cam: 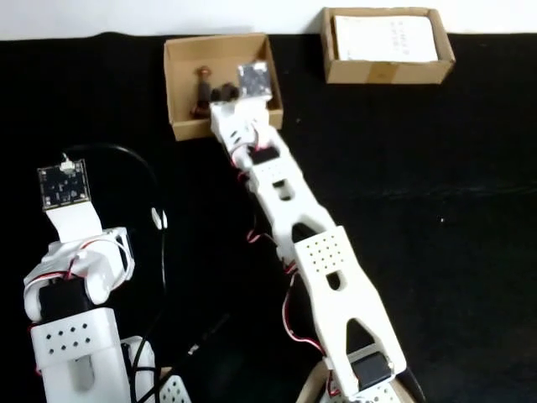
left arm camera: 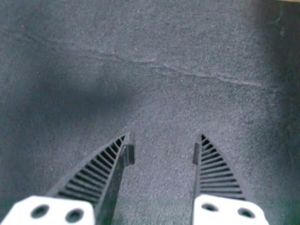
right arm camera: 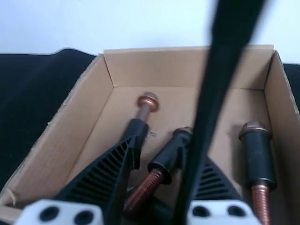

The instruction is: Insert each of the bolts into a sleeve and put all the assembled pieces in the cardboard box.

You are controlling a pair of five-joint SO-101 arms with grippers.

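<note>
The cardboard box (right arm camera: pixel 187 70) holds three copper bolts, each pushed through a black sleeve. One assembled piece (right arm camera: pixel 138 125) lies toward one side wall and another (right arm camera: pixel 257 152) by the opposite wall. The third (right arm camera: pixel 168 158) lies tilted on the floor between the fingers of my right gripper (right arm camera: pixel 168 150), which is open inside the box. A black cable (right arm camera: pixel 220 70) crosses in front of it. From above, the right arm (cam: pixel 294 210) stretches to the box (cam: pixel 180 59). My left gripper (left arm camera: pixel 161 143) is open and empty over the black mat.
A second cardboard box (cam: pixel 388 69) holding a white sheet stands at the back right. The left arm (cam: pixel 75 277) is folded at the near left, with black cables (cam: pixel 159 252) beside it. Black cloth covers the table.
</note>
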